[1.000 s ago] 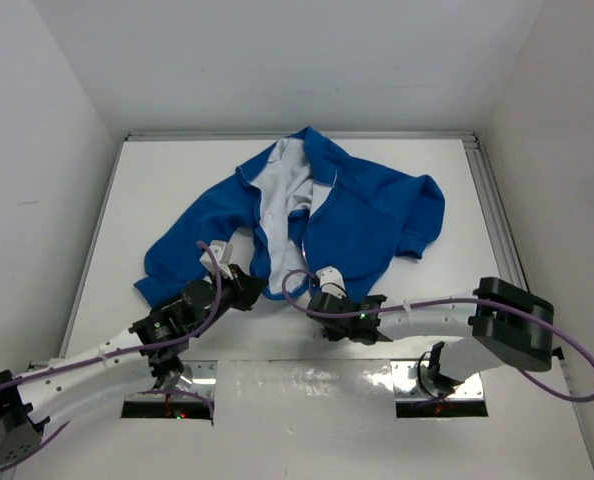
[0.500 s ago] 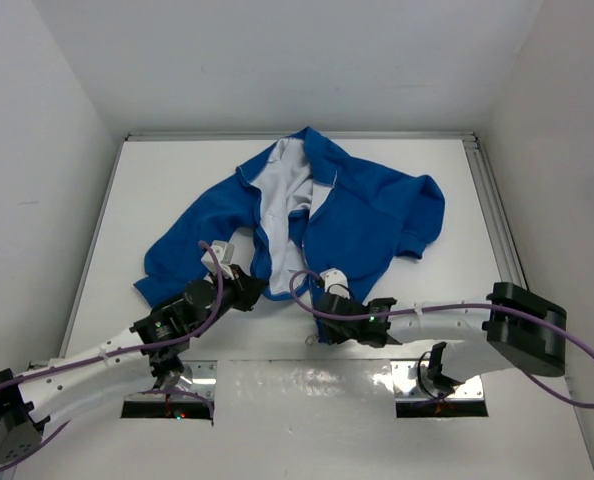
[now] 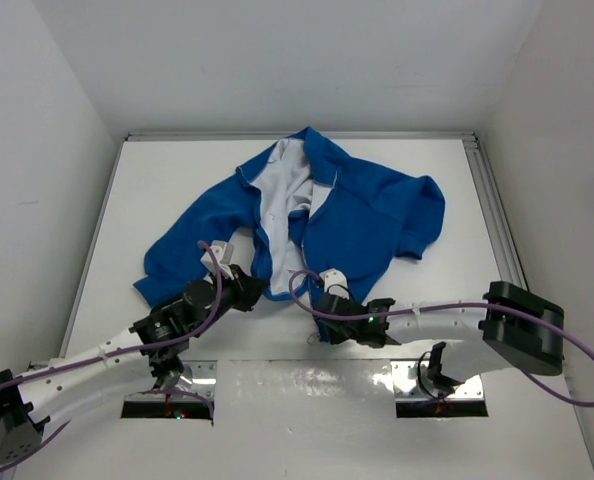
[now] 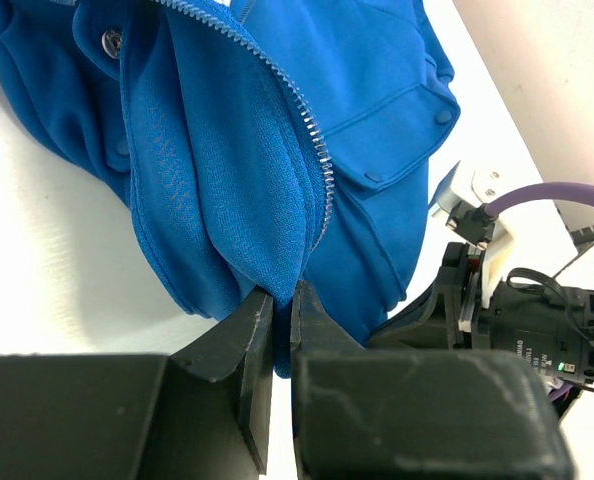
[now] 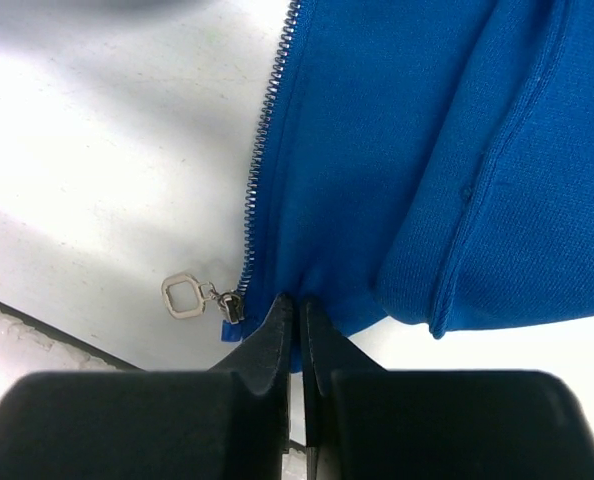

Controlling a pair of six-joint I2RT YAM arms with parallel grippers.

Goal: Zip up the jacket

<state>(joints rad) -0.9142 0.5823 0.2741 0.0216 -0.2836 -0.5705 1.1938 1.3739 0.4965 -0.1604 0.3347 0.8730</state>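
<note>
Shifted slightly nearer, right end effector (image 5: 297, 303) pinches jacket (image 3: 362, 215) hem beside zipper pull (image 5: 232, 304); left end effector (image 4: 277, 300) pinches other front edge. Jacket lies open on surface (image 3: 147, 180).

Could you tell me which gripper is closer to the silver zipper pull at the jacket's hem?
Right. The right gripper is shut on the jacket hem just beside the zipper pull; the left gripper pinches the other front panel's lower corner, farther off.
</note>
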